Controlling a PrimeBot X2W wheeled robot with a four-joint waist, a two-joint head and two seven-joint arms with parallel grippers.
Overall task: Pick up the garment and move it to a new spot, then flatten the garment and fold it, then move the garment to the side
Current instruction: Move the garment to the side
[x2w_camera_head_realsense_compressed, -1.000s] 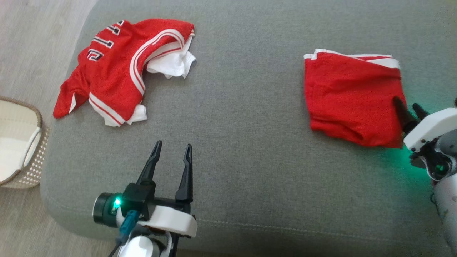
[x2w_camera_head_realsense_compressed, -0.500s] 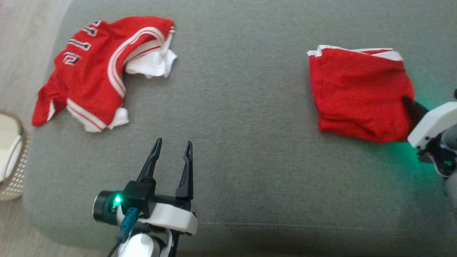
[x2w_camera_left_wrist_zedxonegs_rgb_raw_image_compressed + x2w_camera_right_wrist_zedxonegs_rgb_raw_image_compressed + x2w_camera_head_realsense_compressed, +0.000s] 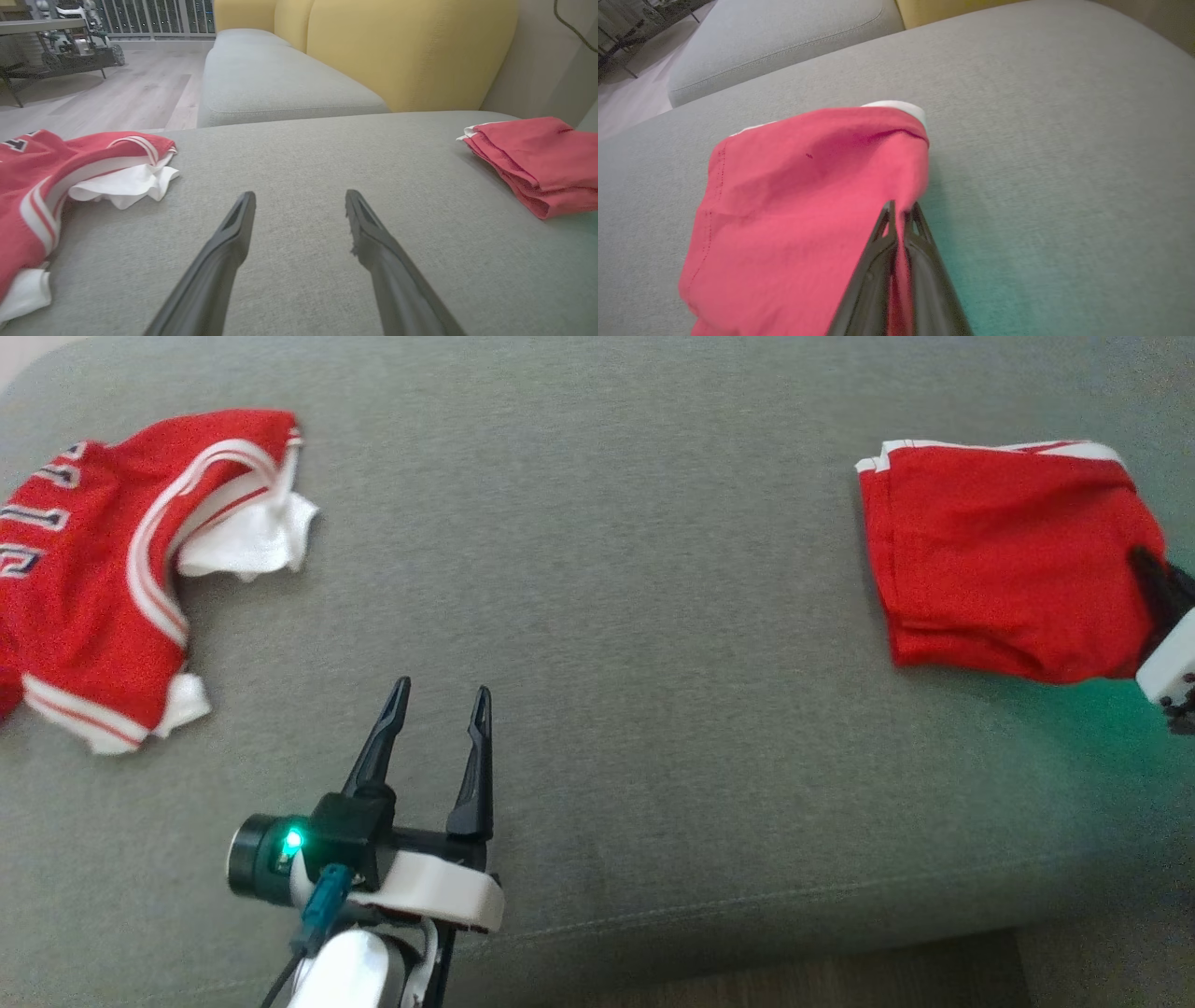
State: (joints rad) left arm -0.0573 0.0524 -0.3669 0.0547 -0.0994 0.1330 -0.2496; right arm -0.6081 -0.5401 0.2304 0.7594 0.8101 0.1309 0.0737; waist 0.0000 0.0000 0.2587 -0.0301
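The folded red garment (image 3: 999,560) with white trim lies on the grey sofa cushion (image 3: 607,569) at the far right. My right gripper (image 3: 1153,574) is shut on its near right corner. In the right wrist view the two fingers (image 3: 882,252) are pressed together with red cloth (image 3: 808,200) pinched between them. My left gripper (image 3: 439,695) hovers open over bare cushion at the lower middle, holding nothing. In the left wrist view the left gripper (image 3: 299,205) points at bare cushion, with the garment (image 3: 537,158) off to its right.
A crumpled red and white jersey (image 3: 93,588) with numbers lies at the far left of the cushion, and the jersey (image 3: 42,177) also appears in the left wrist view. A yellow backrest (image 3: 397,46) rises behind. The cushion's front edge and a strip of floor (image 3: 840,980) run along the bottom.
My right gripper's fingers have closed on the garment's corner. The camera has shifted, so the jersey now sits at the left border and the basket has left the picture. The left gripper stays open.
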